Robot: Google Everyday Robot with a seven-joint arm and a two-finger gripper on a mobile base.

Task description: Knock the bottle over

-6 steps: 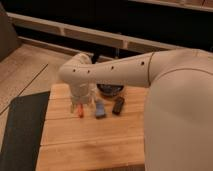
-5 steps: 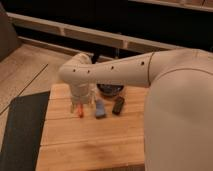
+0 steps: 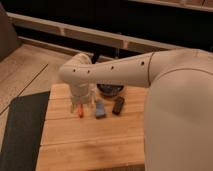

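Note:
My gripper [image 3: 83,99] hangs down from the white wrist [image 3: 77,74] over the back left part of the wooden table [image 3: 90,142]. It is high above a thin orange-red stick [image 3: 80,111] and left of a blue block [image 3: 100,108]. The cream-white bottle does not show as a separate thing; the wrist and gripper cover the spot where it could stand.
A small dark oblong object [image 3: 118,105] lies right of the blue block. A dark bowl [image 3: 111,90] sits behind them, partly under my arm [image 3: 125,72]. A dark mat [image 3: 20,130] lies on the floor left of the table. My white body fills the right side.

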